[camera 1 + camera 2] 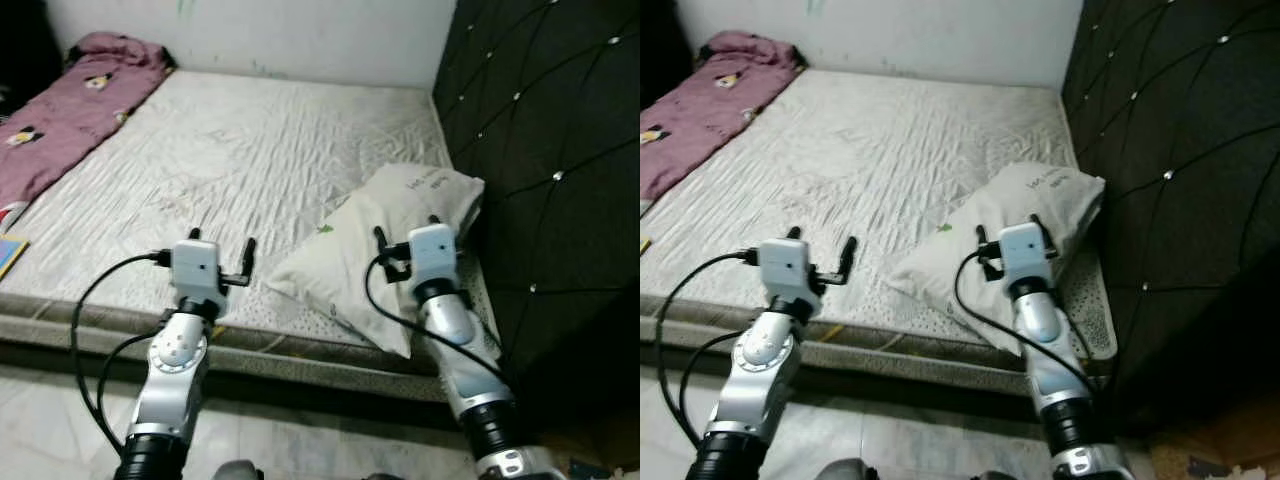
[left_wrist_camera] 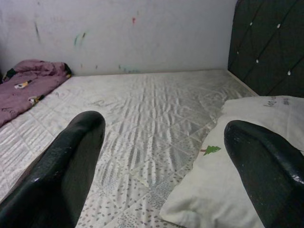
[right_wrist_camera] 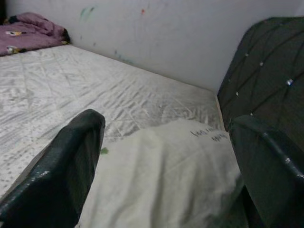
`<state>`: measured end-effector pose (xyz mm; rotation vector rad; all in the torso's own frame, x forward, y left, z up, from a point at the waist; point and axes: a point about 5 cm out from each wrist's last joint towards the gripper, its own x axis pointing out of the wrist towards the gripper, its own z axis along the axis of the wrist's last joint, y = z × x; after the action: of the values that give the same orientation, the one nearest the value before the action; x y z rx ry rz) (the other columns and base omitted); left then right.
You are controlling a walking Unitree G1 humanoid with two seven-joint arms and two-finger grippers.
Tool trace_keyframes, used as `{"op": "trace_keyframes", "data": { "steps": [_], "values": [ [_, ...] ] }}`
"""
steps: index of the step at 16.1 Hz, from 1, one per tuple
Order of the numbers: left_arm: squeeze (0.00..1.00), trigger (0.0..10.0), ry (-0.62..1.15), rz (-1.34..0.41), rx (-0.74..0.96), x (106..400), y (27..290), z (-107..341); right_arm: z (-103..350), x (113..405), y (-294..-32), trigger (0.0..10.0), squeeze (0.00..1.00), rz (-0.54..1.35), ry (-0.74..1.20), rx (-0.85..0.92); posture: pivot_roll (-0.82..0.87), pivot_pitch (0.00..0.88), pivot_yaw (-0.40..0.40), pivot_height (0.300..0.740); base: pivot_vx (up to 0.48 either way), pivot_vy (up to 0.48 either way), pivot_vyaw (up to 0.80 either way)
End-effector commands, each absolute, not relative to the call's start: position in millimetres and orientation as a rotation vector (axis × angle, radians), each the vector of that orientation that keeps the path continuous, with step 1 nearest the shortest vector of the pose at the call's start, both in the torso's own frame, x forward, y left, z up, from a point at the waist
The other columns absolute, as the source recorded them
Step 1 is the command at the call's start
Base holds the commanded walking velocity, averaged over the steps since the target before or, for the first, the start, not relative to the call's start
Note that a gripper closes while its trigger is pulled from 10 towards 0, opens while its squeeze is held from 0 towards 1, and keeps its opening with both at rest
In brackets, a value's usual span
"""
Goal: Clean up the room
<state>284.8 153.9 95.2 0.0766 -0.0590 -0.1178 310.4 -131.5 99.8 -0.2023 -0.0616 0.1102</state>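
Tidying is judged to be at an early stage. A bare mattress [image 1: 250, 150] is seen ahead, with a pillow [image 1: 385, 245] lying askew at its near right corner, close beside the dark padded headboard [image 1: 545, 150] on the right. The pillow's near corner overhangs the mattress edge, so it has not yet been set straight. A purple blanket [image 1: 60, 110] is left crumpled along the far left side of the mattress, unfolded. A small flat blue item [image 1: 8, 255] is glimpsed at the left edge, too little of it showing to be named. Straightening the pillow and folding the blanket are judged to be what is left, as far as can be seen.

Both arms are held forward at about the same height, forearms raised from the near edge of the bed. The left gripper [image 1: 222, 250] is poised over the near edge of the mattress, just left of the pillow and apart from it; its fingers [image 2: 66, 166] are spread wide with nothing between them. The right gripper [image 1: 405, 232] is held over the pillow's near half, its fingers [image 3: 66, 161] likewise parted wide and holding nothing, the pillow lying between and beyond them in the right wrist view. The right fingertips do not touch the pillow.
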Motion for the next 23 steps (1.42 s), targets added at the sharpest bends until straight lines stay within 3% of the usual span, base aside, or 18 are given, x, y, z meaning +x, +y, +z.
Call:
{"op": "trace_keyframes", "data": {
  "steps": [1,10,23],
  "values": [
    [0.0,10.0,-0.069,-0.115,0.087,286.0,157.8,98.2,103.6,312.3,-128.8,10.0,0.0,0.118,-0.073,-0.195,0.08,0.0,-0.027,0.74,0.0,0.0,0.0],
    [0.0,10.0,-0.076,-0.139,0.08,285.0,156.8,98.9,102.9,312.0,-127.6,10.0,0.0,0.117,-0.07,-0.19,0.08,0.0,-0.024,0.74,0.0,0.0,-0.11],
    [0.0,10.0,-0.075,-0.154,0.08,284.3,155.4,98.7,103.1,311.5,-127.0,10.0,0.0,0.119,-0.072,-0.187,0.08,0.0,-0.024,0.74,0.32,0.0,-0.03]
  ]
}}
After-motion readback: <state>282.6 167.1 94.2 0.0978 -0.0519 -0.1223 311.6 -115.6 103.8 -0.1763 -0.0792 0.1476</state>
